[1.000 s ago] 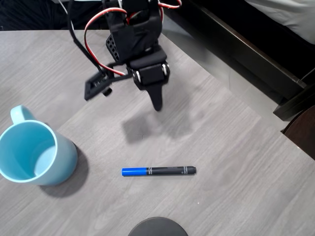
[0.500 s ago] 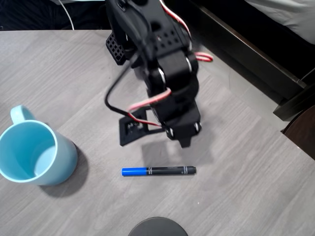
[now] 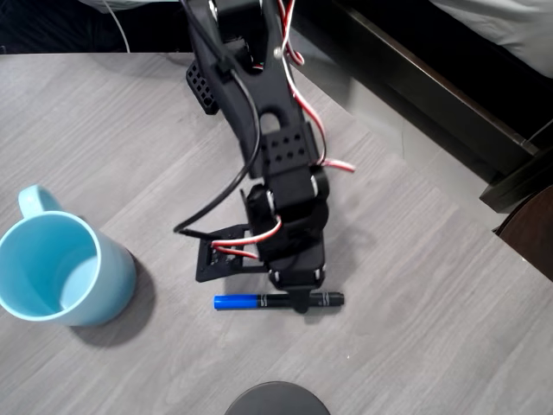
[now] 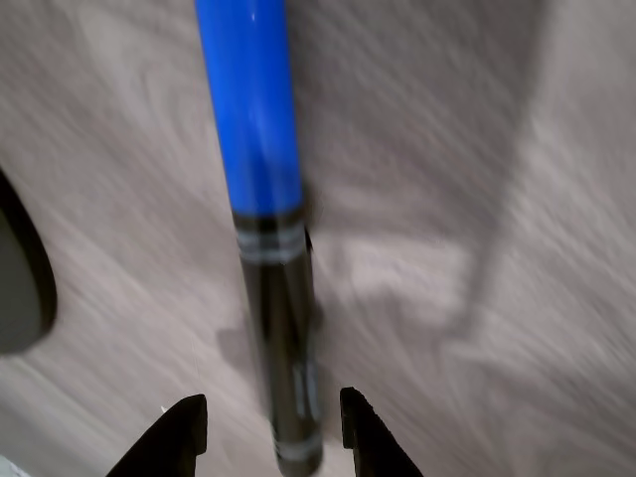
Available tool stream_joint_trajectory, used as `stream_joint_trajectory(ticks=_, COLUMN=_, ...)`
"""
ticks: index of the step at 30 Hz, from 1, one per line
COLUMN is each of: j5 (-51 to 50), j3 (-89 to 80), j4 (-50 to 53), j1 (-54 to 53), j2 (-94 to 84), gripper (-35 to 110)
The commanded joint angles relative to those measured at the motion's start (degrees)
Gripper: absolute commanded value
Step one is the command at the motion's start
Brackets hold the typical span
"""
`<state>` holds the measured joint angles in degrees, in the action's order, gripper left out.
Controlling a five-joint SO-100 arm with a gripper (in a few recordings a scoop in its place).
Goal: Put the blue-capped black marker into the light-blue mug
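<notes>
The tool (image 4: 266, 427) hung spread apart, its tips either side of the blue-capped black marker (image 3: 278, 301), gripping nothing. The marker lay flat on the bench (image 3: 415, 285), well apart from the light-blue mug (image 3: 60, 268) at the overhead view's left.

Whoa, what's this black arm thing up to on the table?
It is a small robot arm going after the marker, which lies flat on the grey table. Its gripper is open, with one finger on each side of the black barrel, not yet closed. The light-blue mug stands upright and empty at the left of the overhead view, apart from the marker.
</notes>
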<state>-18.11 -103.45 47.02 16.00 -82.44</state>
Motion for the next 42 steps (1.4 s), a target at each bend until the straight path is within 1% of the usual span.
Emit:
stream_joint_trajectory(ticks=1, j5=0.8, j3=3.2, j4=-0.4, j1=-1.3, j2=0.9, gripper=21)
stream_joint_trajectory(ticks=13, j5=2.2, j3=3.3, j4=-1.6, j1=-1.3, j2=5.5, gripper=17)
stream_joint_trajectory(ticks=14, j5=2.5, j3=3.4, j4=-1.9, j1=-1.5, j2=6.0, gripper=14)
stream_joint_trajectory(ticks=15, j5=2.8, j3=3.8, j4=-2.0, j1=-1.6, j2=6.5, gripper=9)
stream_joint_trajectory(ticks=16, j5=2.8, j3=4.2, j4=-2.0, j1=-1.8, j2=7.0, gripper=0)
stream_joint_trajectory(ticks=23, j5=2.3, j3=4.3, j4=-1.8, j1=-3.2, j2=6.5, gripper=0)
stream_joint_trajectory(ticks=27, j5=0.7, j3=4.3, j4=-0.1, j1=-4.7, j2=0.4, gripper=0)
stream_joint_trajectory(ticks=36, j5=-4.2, j3=4.3, j4=4.7, j1=-9.1, j2=-22.1, gripper=0)
stream_joint_trajectory(ticks=42, j5=-10.5, j3=4.0, j4=6.6, j1=-15.0, j2=-33.3, gripper=0)
